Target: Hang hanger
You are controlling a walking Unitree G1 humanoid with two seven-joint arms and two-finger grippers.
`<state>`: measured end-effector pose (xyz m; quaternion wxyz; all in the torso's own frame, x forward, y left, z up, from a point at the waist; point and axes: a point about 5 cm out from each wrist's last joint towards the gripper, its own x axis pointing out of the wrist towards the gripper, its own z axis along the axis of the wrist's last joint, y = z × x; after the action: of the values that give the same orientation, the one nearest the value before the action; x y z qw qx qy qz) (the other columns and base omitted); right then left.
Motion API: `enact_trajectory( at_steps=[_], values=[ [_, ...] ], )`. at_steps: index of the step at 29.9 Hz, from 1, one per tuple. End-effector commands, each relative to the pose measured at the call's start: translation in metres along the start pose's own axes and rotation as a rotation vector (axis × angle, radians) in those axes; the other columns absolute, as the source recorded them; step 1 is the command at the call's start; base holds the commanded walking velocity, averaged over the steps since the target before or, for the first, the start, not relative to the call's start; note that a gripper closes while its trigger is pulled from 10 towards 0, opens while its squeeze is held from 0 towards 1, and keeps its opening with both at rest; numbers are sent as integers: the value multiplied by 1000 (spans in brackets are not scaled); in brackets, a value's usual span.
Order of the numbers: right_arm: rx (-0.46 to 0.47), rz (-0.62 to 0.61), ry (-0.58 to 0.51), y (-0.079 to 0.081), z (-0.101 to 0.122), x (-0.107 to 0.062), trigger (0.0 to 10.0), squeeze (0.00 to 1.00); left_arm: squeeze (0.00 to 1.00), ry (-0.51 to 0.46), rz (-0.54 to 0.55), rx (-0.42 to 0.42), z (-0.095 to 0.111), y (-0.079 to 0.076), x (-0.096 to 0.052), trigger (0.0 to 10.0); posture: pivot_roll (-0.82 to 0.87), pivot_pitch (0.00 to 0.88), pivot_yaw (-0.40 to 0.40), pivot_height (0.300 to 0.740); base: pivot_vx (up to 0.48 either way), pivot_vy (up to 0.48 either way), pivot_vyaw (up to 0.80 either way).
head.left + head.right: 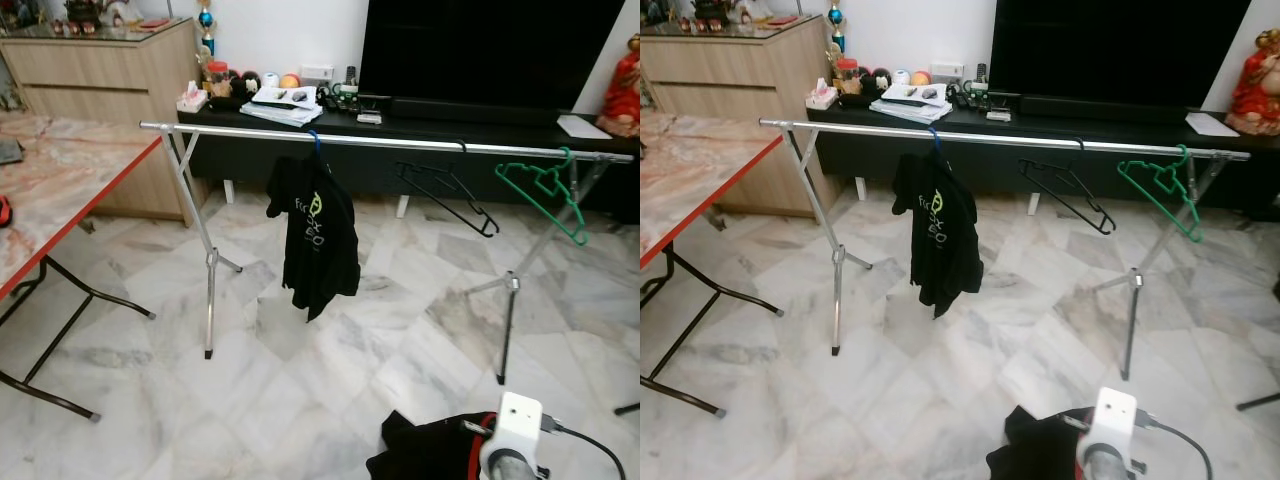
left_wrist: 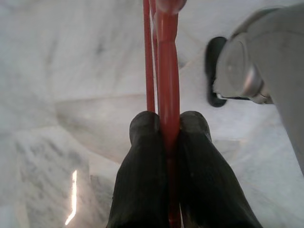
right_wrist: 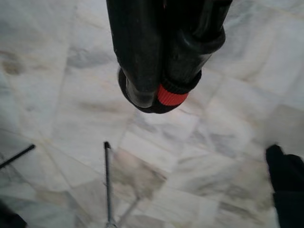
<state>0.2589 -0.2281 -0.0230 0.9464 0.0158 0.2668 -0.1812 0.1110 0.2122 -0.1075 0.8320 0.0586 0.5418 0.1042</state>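
A silver clothes rail (image 1: 380, 143) spans the room ahead. On it hang a black T-shirt (image 1: 318, 240) on a blue hanger, an empty black hanger (image 1: 450, 195) and an empty green hanger (image 1: 545, 195). My left gripper (image 2: 168, 123) is shut on the bar of a red hanger (image 2: 167, 57), held low over the marble floor. At the bottom of the eye views a black garment (image 1: 420, 458) with red trim shows beside a white wrist unit (image 1: 517, 428). My right gripper (image 3: 159, 97) points at the floor, fingers shut on the black garment.
A marble-topped folding table (image 1: 60, 190) with a red edge stands at the left. The rack's legs (image 1: 210, 300) splay on the floor. Behind the rail are a black TV console (image 1: 420, 125) and a wooden cabinet (image 1: 100, 70). Open floor lies between me and the rack.
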Motion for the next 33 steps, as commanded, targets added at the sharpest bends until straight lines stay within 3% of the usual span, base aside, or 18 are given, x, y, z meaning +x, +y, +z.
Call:
enact_trajectory(
  at_steps=[1, 6, 7, 8, 11, 13, 14, 17, 19, 20, 23, 24, 25, 28, 32, 33],
  values=[
    [-4, 13, -65, 2, 16, 4, 10000, 0, 0, -76, -24, 14, 22, -18, 1, 10000, 112, 0, -36, 740, 0, 0, 0],
    [-19, 42, -111, 7, 30, 7, 10000, 0, 0, -190, 23, 32, 57, -14, 2, 10000, 119, 0, -36, 740, 0, 0, 0],
    [-17, 47, -124, 8, 34, 8, 10000, 0, 0, -225, 31, 49, 69, -19, 1, 10000, 119, 0, -35, 740, 0, 0, 0],
    [-17, 47, -124, 8, 34, 8, 10000, 0, 0, -225, 31, 49, 69, -19, 1, 10000, 119, 0, -35, 740, 0, 0, 0],
    [-29, 70, -155, 12, 44, 9, 10000, 0, 0, -325, 27, 83, 102, -45, -5, 10000, 117, 0, -36, 740, 0, 0, 0],
    [-31, 72, -159, 12, 45, 9, 10000, 0, 0, -339, 24, 94, 107, -49, -6, 10000, 116, 0, -36, 740, 0, 0, 0],
    [-41, 82, -171, 13, 49, 10, 10000, 0, 0, -387, 35, 114, 112, -35, -5, 10000, 117, 0, -35, 740, 0, 0, 0],
    [-72, 95, -180, 15, 52, 10, 10000, 0, 0, -471, 89, 126, 100, 47, -5, 10000, 116, 0, -36, 740, 0, 0, 0],
    [-88, 101, -189, 15, 55, 11, 10000, 0, 0, -544, 69, 149, 105, 66, -12, 10000, 115, 0, -36, 740, 0, 0, 0],
    [-104, 104, -198, 16, 58, 11, 10000, 0, 0, -608, 30, 195, 113, 68, -18, 10000, 117, 0, -37, 740, 0, 0, 0],
    [-106, 99, -213, 14, 66, 13, 10000, 0, 0, -642, -46, 308, 118, 58, -23, 10000, 119, 0, -37, 740, 0, 0, 0],
    [-143, 113, -241, 16, 77, 14, 10000, 0, 0, -652, -122, 418, 121, 49, -27, 10000, 120, 0, -37, 740, 0, 0, 0],
    [-162, 119, -253, 18, 81, 15, 10000, 0, 0, -652, -153, 454, 122, 46, -29, 10000, 120, 0, -37, 740, 0, 0, 0],
    [-195, 174, -300, 30, 101, 16, 10000, 0, 0, -648, -244, 579, 132, 37, -36, 10000, 127, 0, -38, 740, 0, 0, 0],
    [-308, 196, -354, 43, 120, 15, 10000, 0, 0, -663, -315, 645, 146, 31, -46, 10000, 129, 0, -40, 740, 0, 0, 0],
    [-356, 194, -364, 50, 129, 15, 10000, 0, 0, -657, -379, 708, 152, 25, -52, 10000, 128, 0, -41, 740, 0, 0, 0]
  ],
)
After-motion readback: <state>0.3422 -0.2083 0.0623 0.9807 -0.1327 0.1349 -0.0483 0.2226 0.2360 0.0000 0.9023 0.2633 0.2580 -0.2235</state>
